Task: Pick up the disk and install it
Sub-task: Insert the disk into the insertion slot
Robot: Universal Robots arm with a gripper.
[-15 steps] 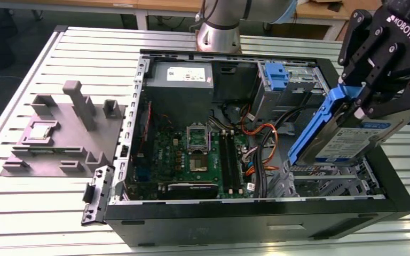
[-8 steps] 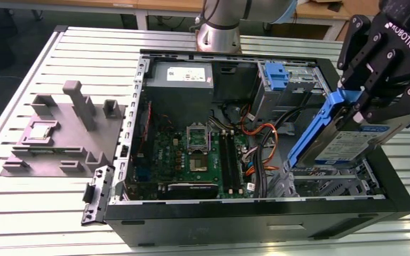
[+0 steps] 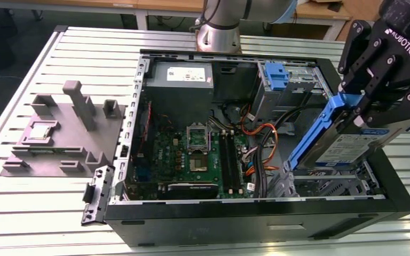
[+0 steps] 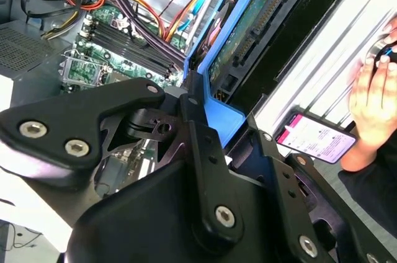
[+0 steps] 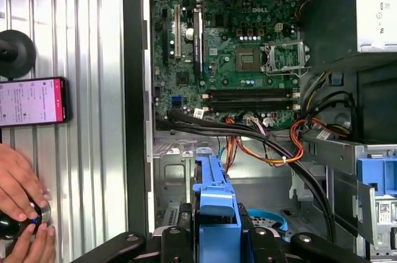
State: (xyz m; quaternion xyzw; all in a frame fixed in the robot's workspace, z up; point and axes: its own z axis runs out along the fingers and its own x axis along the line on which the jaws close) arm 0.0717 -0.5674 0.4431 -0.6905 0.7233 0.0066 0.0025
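**Disk in the tool, tilted over the drive bay**

From my console, the tool (image 3: 360,113) is clamped on the disk (image 3: 349,148). Its fingers pinch the blue frame at the upper end. The disk hangs tilted at about three o'clock in the exterior view, with its lower end down inside the open computer case (image 3: 262,216), just above the metal drive bay (image 3: 328,186).

My first worry is that tilt: a corner of the frame could catch on the bay's edge and jam or twist in the grip. Just beside the bay, toward the centre of the case, run orange and black cables (image 3: 262,143). They could snag the frame or get trapped beneath it. Beyond them lies the motherboard (image 3: 190,154), which a dropped disk would strike. Farther off, at twelve o'clock in the case, sit the power supply (image 3: 181,78) and a blue bracket (image 3: 277,74).

Outside the case, a person's hand (image 5: 18,183) rests on the table (image 5: 93,151) near a phone (image 5: 31,100), close enough to the arm's working area to concern me.

The tool's own body hides where the pads meet the frame. The disk covers the bay's rails, so I cannot judge alignment.
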